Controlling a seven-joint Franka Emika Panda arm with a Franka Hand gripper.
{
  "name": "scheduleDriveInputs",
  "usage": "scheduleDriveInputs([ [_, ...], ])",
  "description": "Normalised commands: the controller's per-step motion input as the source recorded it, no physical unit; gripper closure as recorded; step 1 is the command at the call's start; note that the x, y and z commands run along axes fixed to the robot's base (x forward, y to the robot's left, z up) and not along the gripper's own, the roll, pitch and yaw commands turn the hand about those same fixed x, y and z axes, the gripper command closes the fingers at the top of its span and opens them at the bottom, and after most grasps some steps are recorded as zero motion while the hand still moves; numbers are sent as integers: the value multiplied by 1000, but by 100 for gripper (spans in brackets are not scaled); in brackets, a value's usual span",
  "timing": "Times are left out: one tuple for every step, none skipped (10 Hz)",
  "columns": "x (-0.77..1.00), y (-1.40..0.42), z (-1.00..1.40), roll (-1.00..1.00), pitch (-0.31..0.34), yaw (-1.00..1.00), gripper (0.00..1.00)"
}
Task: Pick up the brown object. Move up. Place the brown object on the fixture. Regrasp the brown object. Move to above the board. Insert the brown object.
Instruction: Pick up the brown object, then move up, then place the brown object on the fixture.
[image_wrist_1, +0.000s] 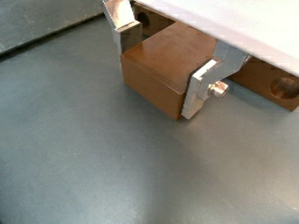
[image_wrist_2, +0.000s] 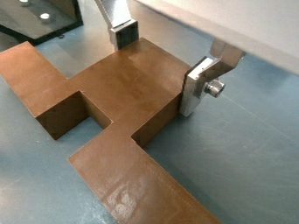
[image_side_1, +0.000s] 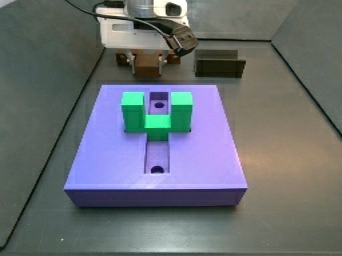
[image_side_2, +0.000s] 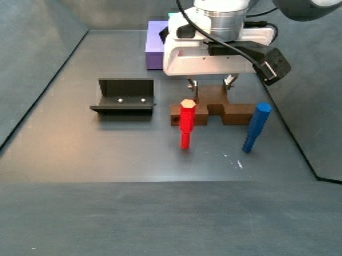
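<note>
Both wrist views show the pincer (image_wrist_2: 162, 59) clamped on the brown object (image_wrist_2: 117, 96), its far end cut off.

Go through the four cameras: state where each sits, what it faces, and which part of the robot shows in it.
Wrist view: on the arm, looking down at the gripper around the brown object; fingers show.
Wrist view: same mount, opposite side; gripper, brown object.
Side view: beyond the board, facing gripper and fixture behind it.
Side view: opposite end; fixture, gripper, red peg, blue peg.
All share the gripper.
</note>
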Motion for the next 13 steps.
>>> scheduleDriveInputs([
  [0, 0, 0, 0, 0, 0, 100],
  [0, 0, 0, 0, 0, 0, 100],
  [0, 0, 833, 0, 0, 0, 100],
  [-26, -1, 821, -1, 11, -5, 100],
  [-82, -2, 633, -3, 28, -13, 100],
  [-58, 1, 338, -1, -7, -7, 100],
  [94, 0, 0, -89, 0, -83, 100],
  [643, 74, 411, -740, 97, -246, 100],
  [926, 0, 531, -789, 111, -249, 100],
  [854, 0, 551, -909, 40, -317, 100],
  [843, 0, 549, -940, 26, -326, 100],
  [831, 0, 463, -997, 0, -311, 100],
  [823, 0, 280, -1000, 0, -289, 100],
])
